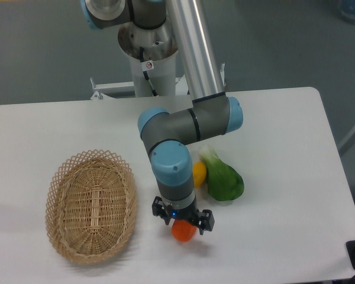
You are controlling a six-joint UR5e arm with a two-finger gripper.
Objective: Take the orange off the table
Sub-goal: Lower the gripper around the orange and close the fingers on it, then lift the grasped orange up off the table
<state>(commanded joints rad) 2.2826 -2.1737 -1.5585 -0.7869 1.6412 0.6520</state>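
Tool down over the orange, grasp step in hand.

The orange (pixel 183 231) sits on the white surface (pixel 284 177) near its front edge, directly under the tool (pixel 183 220), whose body hides the fruit's top; the fingers are open, not clenched on it. A yellow fruit (pixel 199 174) and a green vegetable (pixel 223 179) lie just behind, a wicker basket (pixel 90 204) well to the side. Next, judging by this, comes a firm close and a straight lift.
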